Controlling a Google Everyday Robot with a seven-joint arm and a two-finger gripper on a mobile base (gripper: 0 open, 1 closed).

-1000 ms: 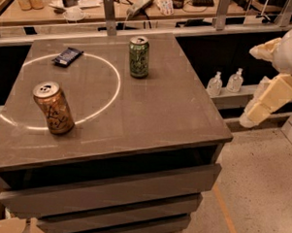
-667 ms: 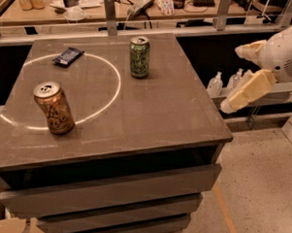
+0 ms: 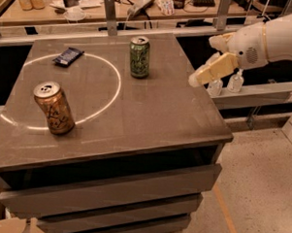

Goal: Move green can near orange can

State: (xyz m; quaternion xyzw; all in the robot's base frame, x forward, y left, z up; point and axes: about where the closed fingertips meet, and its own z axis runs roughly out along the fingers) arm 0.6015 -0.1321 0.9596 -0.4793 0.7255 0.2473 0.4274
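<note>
The green can (image 3: 139,57) stands upright at the back middle of the grey table (image 3: 151,114), just outside a white circle marked on the top. The orange can (image 3: 54,108) stands at the front left, leaning slightly, on the circle's near edge. My gripper (image 3: 203,62) hangs in the air off the table's right edge, to the right of the green can and about level with it. Its pale yellow fingers (image 3: 213,70) are spread apart and hold nothing. The white arm (image 3: 271,36) reaches in from the upper right.
A dark snack packet (image 3: 68,56) lies at the table's back left. Behind the table runs a cluttered bench (image 3: 92,9) with metal posts. Small bottles (image 3: 235,82) stand on a ledge right of the table. Drawers sit under the tabletop, with speckled floor at the right.
My gripper and arm have moved left and farther back, from off the right side toward the table's right edge. Both cans stand where they were.
</note>
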